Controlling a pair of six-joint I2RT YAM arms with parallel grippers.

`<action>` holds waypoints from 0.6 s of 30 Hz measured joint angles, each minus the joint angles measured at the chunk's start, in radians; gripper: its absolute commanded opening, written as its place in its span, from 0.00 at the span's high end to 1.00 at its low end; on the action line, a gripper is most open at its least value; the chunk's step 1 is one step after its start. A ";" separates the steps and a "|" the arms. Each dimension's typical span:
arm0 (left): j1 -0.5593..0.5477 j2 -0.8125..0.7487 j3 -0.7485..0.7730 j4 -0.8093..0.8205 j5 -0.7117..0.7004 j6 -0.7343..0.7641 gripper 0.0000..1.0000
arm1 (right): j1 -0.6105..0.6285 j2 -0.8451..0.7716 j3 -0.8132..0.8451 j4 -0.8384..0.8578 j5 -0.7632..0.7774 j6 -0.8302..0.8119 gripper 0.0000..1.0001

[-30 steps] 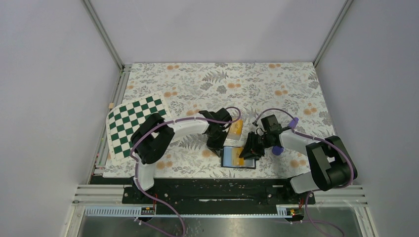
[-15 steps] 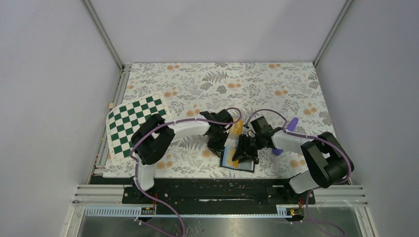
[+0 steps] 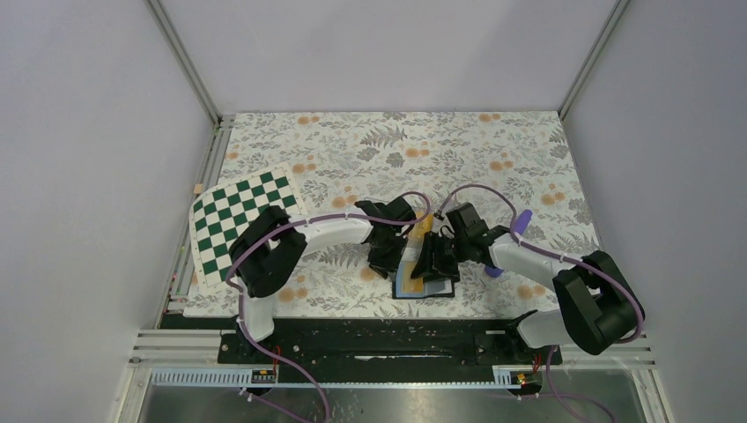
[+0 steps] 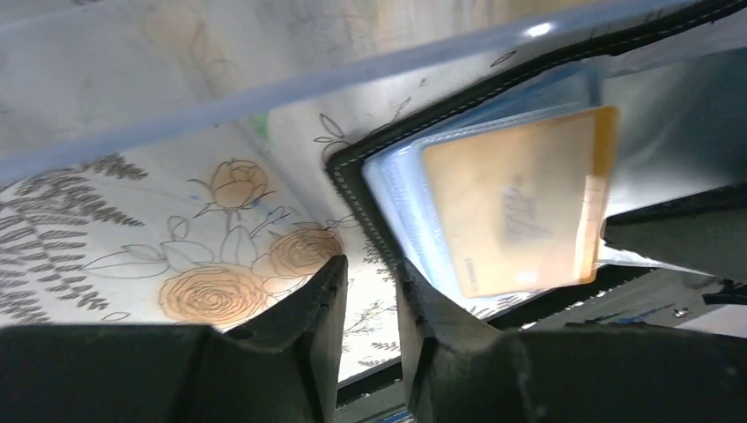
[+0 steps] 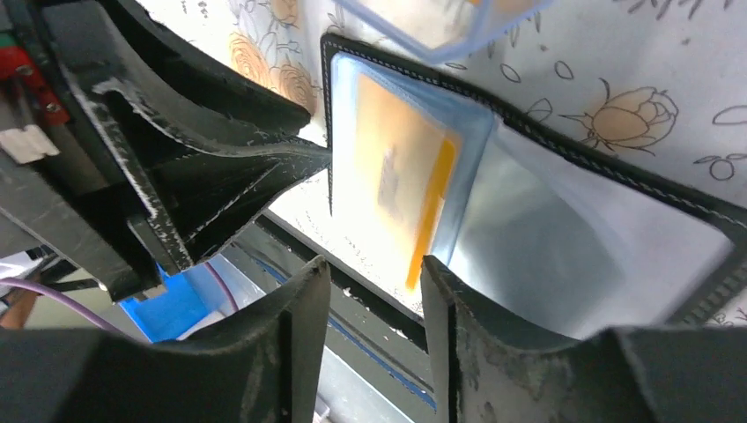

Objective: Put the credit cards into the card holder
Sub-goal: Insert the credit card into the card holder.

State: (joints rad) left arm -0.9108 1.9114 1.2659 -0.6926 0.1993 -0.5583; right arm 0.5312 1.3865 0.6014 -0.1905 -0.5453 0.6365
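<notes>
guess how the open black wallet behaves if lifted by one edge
The card holder lies open with thin clear pockets, so it would probably flop or fold at its spine. The orange card looks tucked in a glossy sleeve, so it might slide out if tilted.

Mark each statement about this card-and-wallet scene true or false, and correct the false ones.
1. The card holder lies open on the table. True.
2. An orange card sits in one of its pale blue pockets. True.
3. The right gripper grips a card. False: its jaws stand apart with nothing between them.
4. The checkerboard lies on the right arm's side. False: it lies on the left arm's side of the table.
5. The left gripper is far across the table from the card holder. False: it is right beside the holder's edge.
</notes>
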 measured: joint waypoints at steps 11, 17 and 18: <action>-0.001 -0.127 -0.035 -0.011 -0.040 -0.019 0.59 | 0.000 -0.023 0.034 -0.082 0.048 -0.033 0.42; 0.007 -0.174 -0.133 0.153 0.064 -0.099 0.59 | 0.000 -0.035 0.034 -0.116 0.076 -0.054 0.47; 0.009 -0.174 -0.149 0.180 0.078 -0.112 0.60 | 0.000 -0.034 0.034 -0.113 0.075 -0.055 0.47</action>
State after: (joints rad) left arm -0.9020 1.7374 1.1172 -0.5121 0.2771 -0.6704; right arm 0.5312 1.3521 0.6353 -0.3031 -0.4702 0.5812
